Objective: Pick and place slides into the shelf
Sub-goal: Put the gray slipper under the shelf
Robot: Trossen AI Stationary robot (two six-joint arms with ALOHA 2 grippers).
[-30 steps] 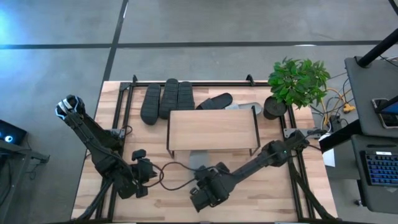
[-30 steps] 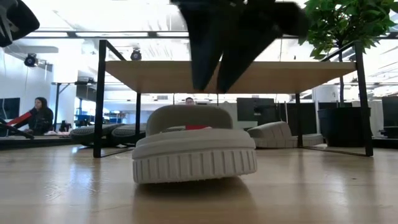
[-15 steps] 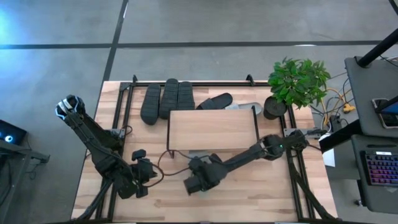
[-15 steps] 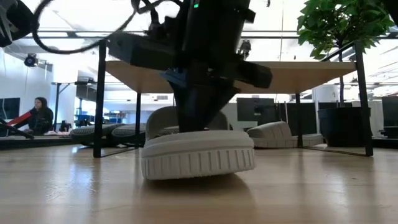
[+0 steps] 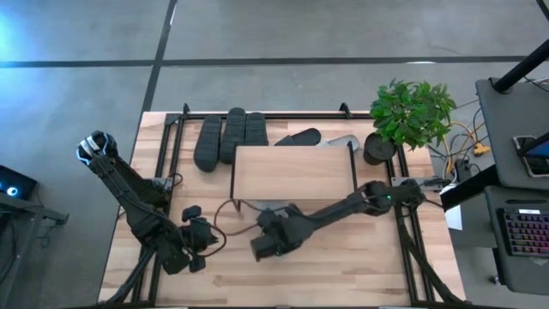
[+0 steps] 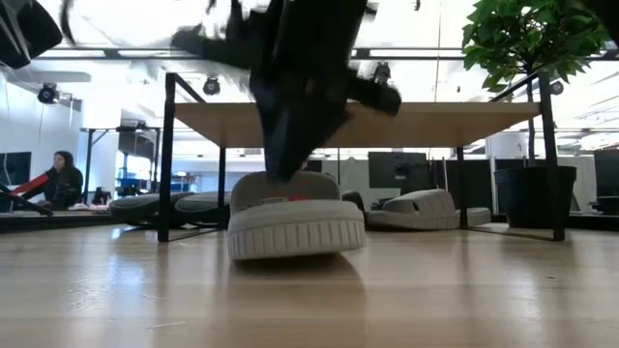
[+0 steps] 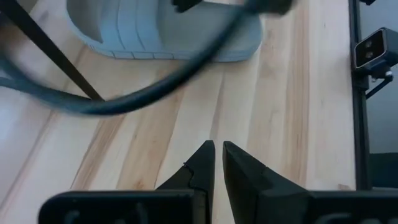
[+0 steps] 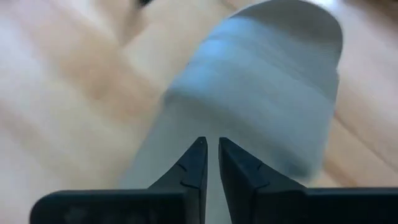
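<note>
A light grey slide (image 6: 295,217) lies sole-down on the table at the shelf's near edge (image 5: 273,211), partly under its wooden top board (image 5: 292,174). My right gripper (image 8: 211,146) is shut and comes down on this slide from the near side (image 5: 268,228). In the low view it is a dark blur (image 6: 290,106) above the strap. My left gripper (image 7: 217,149) is shut and waits over bare table near the left front (image 5: 210,239). Three dark slides (image 5: 227,137), one more dark slide (image 5: 296,137) and a second light grey slide (image 5: 343,144) lie behind the shelf. My right gripper holds its shut fingers just above the light grey slide's near part (image 8: 186,124), on the near side of the wide strap (image 8: 267,87). The fingers slant down from above and from the table's near side. The slide sits flat on the table.
A potted plant (image 5: 412,116) stands at the table's far right corner. A black cable (image 5: 230,215) loops over the table between the two grippers and crosses the left wrist view (image 7: 155,93). The shelf's thin black legs (image 6: 166,159) stand close beside the slide. People sit in the room beyond.
My right gripper has come down and moved toward the far edge and a little left, closing. The light grey slide has slid along the table toward the far edge, farther under the shelf. The shelf itself has shifted slightly toward the far edge.
</note>
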